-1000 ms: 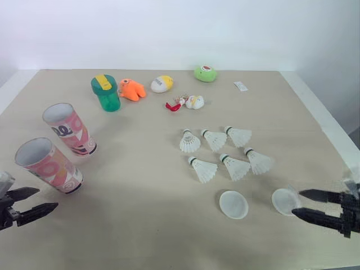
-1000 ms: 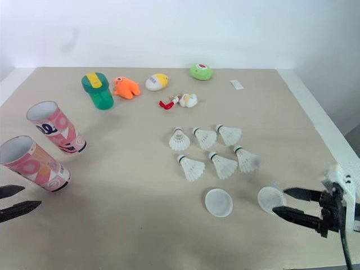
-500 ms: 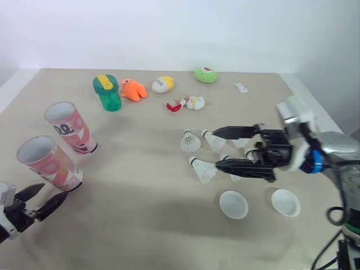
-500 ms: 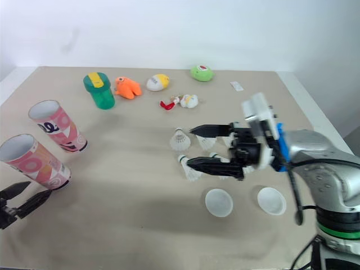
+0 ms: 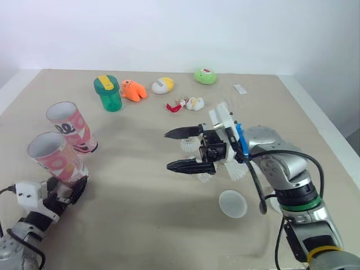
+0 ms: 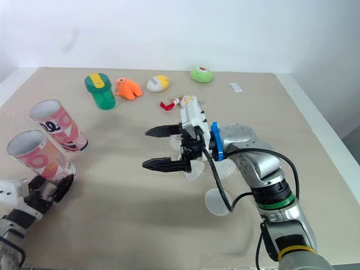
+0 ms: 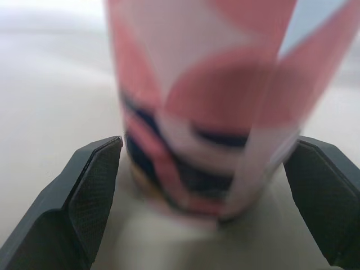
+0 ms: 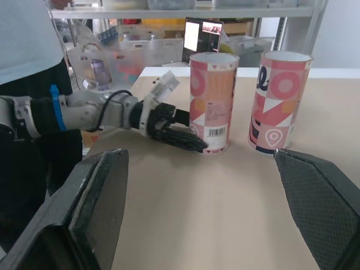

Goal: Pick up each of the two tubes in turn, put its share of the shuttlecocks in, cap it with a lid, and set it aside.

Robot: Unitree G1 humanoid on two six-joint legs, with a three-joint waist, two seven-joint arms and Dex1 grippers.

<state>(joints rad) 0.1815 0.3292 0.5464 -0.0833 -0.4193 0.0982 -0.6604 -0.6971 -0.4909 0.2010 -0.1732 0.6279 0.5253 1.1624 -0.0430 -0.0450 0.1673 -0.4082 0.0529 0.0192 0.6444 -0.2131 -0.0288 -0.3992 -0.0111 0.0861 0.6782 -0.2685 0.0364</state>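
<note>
Two pink patterned tubes stand upright at the table's left, the near tube (image 5: pixel 53 157) and the far tube (image 5: pixel 70 126). My left gripper (image 5: pixel 66 187) is open, its fingers (image 7: pixel 84 197) on either side of the near tube's (image 7: pixel 208 112) base. My right gripper (image 5: pixel 167 151) hangs open above the table's middle, pointing left. Its hand hides part of the white shuttlecocks (image 5: pixel 188 145) behind it. Two clear lids lie near the front, right of centre, one partly hidden by my right arm. In the right wrist view both tubes (image 8: pixel 214 104) appear, with my left gripper (image 8: pixel 177 136) at one's foot.
Along the back lie a green cup (image 5: pixel 107 93), an orange toy (image 5: pixel 132 90), a white and yellow toy (image 5: pixel 162 84), a green toy (image 5: pixel 205 75), a small red and white item (image 5: pixel 185 104) and a white tag (image 5: pixel 241 88). A person (image 8: pixel 28 34) stands beyond the table's left.
My right gripper has swung from the front right corner leftwards over the shuttlecocks to the table's middle. My left gripper has moved forward around the near tube's base.
</note>
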